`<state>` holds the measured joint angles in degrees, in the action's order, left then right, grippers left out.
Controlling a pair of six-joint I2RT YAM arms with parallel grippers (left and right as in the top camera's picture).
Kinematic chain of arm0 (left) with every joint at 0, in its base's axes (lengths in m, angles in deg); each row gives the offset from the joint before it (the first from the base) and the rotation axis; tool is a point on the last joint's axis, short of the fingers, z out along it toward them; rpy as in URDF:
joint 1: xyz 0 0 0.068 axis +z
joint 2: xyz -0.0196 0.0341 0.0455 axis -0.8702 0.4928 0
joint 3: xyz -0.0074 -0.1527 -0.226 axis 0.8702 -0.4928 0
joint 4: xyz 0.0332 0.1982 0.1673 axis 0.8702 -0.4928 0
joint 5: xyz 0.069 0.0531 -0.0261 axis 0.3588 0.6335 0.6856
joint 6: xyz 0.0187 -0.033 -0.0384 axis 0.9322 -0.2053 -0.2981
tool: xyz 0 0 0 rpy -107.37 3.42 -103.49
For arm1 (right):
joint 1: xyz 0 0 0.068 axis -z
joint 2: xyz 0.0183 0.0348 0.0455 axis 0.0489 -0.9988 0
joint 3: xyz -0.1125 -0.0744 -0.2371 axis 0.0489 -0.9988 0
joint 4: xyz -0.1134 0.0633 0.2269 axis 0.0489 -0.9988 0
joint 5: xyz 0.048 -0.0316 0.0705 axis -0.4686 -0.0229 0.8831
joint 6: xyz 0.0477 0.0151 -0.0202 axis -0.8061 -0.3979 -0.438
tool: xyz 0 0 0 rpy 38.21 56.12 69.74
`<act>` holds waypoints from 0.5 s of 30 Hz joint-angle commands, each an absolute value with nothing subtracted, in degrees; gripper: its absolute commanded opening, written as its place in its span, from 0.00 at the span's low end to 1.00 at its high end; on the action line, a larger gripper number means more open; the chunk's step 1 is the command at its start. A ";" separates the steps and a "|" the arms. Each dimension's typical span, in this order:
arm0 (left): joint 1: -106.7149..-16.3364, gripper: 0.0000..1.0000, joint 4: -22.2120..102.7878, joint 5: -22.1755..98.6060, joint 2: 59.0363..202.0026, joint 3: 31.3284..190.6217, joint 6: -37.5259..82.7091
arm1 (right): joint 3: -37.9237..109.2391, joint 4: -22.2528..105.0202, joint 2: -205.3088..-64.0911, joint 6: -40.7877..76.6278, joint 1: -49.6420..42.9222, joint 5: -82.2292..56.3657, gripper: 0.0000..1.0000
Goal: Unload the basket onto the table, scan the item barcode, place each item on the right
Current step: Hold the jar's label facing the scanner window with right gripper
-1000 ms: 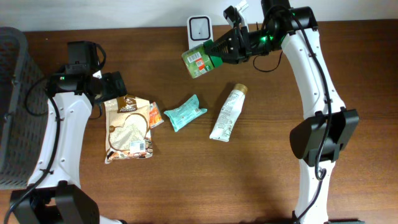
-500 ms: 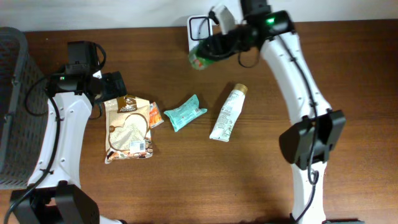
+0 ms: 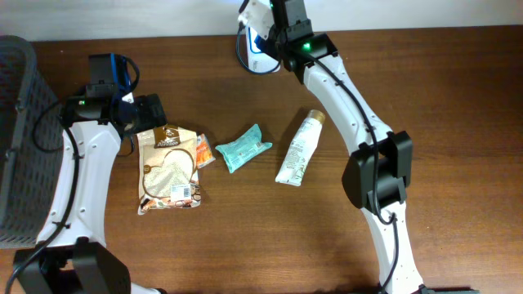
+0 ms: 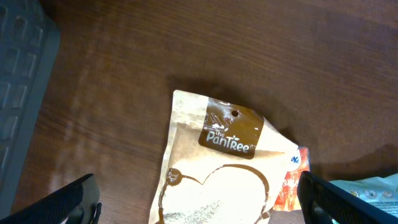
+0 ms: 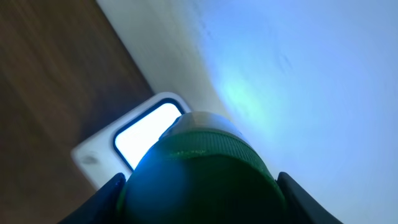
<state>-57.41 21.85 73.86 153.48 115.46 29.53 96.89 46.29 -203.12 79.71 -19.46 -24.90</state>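
Overhead — right gripper [image 5: 199, 190], clamping green jar [image 5: 199, 162], has swung over scanner [image 5: 148, 132]; left gripper [image 4: 199, 205] gapes.

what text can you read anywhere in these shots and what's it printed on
"The PanTree": on the brown label at the top of the tan pouch.
Orange packet: print cut off and blurred, unreadable.
Teal packet: print too small to read.
White tube: print too small to read.
Green container: no label in view.
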 commanded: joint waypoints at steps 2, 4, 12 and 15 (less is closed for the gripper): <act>-57.32 0.99 21.94 74.69 153.26 116.29 30.65 | 97.31 53.07 -204.50 96.41 -19.30 -26.14 0.41; -57.32 0.99 21.92 74.69 153.26 116.29 30.65 | 97.31 55.91 -204.98 98.09 -19.30 -26.17 0.43; -57.32 0.99 21.94 74.69 153.26 116.29 30.65 | 97.31 64.19 -207.45 99.38 -19.28 -26.17 0.50; -57.32 0.99 21.92 74.69 153.26 116.29 30.65 | 97.31 64.50 -207.91 99.38 -19.28 -26.17 0.49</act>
